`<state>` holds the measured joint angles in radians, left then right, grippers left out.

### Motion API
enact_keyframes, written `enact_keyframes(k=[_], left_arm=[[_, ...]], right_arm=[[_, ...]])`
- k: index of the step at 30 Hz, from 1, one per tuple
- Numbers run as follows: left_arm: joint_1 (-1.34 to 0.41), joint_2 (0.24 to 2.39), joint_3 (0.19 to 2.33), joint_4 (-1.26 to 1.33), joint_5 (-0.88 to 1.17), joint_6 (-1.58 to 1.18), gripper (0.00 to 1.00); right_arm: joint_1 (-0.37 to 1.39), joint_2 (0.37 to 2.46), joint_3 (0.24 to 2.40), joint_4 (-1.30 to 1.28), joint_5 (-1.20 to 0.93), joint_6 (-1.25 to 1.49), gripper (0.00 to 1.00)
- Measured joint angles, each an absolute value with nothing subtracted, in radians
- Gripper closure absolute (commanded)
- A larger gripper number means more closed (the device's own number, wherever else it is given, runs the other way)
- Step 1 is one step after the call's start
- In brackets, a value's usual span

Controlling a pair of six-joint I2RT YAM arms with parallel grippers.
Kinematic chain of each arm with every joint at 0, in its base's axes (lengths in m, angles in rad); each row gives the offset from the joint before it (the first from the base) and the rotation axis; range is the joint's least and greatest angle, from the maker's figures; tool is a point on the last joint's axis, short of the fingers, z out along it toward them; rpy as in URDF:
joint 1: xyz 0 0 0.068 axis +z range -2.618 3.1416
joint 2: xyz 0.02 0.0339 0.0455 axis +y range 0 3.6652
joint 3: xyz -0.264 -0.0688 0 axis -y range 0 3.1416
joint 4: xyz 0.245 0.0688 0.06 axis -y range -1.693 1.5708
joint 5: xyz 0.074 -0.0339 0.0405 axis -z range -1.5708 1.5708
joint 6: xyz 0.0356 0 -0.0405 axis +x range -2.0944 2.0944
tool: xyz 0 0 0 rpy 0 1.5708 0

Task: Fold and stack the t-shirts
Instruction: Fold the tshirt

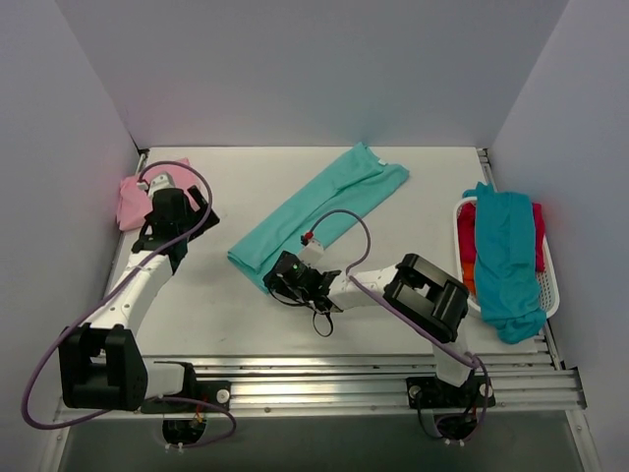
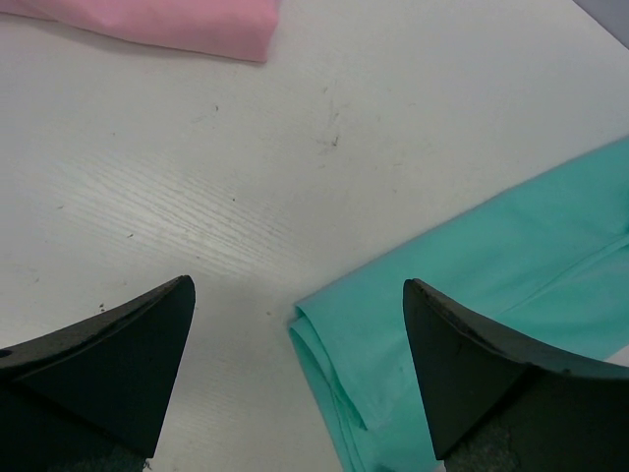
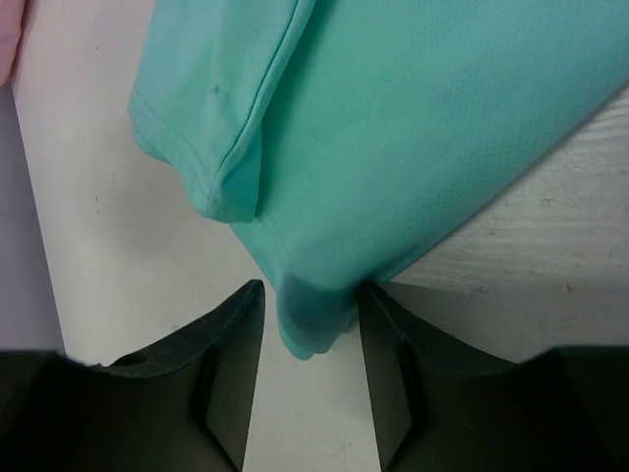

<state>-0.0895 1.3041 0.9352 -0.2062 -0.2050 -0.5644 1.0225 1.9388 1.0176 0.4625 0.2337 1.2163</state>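
Our right tool (image 3: pixel 310 295) is closing on the half-folded mint-teal cotton t-shirt (image 3: pixel 413 118), left tool (image 2: pixel 298 283) gapes empty; light pink t-shirt (image 1: pixel 131 202) lies folded, white plastic basket (image 1: pixel 551 285) holds the other t-shirts (image 1: pixel 506 261).

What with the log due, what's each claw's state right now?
Left claw: open, holding nothing.
Right claw: closing on the mint-teal t-shirt.

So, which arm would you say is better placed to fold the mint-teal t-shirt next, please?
Right: the right end effector has a corner of the mint-teal t-shirt between its fingers, while the left end effector hangs open by the pink t-shirt.
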Motion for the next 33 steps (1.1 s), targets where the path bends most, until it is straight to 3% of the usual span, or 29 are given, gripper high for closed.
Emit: enact_keyframes(k=[8,16,23,31,33], left_arm=[[-0.051,1.277,0.860,-0.191,-0.200,-0.564,0.05],[-0.040,1.277,0.860,-0.164,-0.186,-0.565,0.06],[-0.039,1.277,0.859,-0.153,-0.166,-0.567,0.05],[-0.077,1.260,0.831,-0.141,-0.121,-0.602,0.06],[-0.128,1.253,0.813,-0.142,-0.119,-0.609,0.06]], right_arm=[[1.007,2.071,1.122,0.528,0.166,1.199,0.99],[1.000,2.065,1.084,0.583,0.140,1.191,1.00],[0.996,1.740,0.745,0.445,0.200,1.190,1.00],[0.993,1.044,0.360,-0.030,0.408,1.395,1.00],[0.987,0.911,0.336,-0.127,0.457,1.444,0.57]])
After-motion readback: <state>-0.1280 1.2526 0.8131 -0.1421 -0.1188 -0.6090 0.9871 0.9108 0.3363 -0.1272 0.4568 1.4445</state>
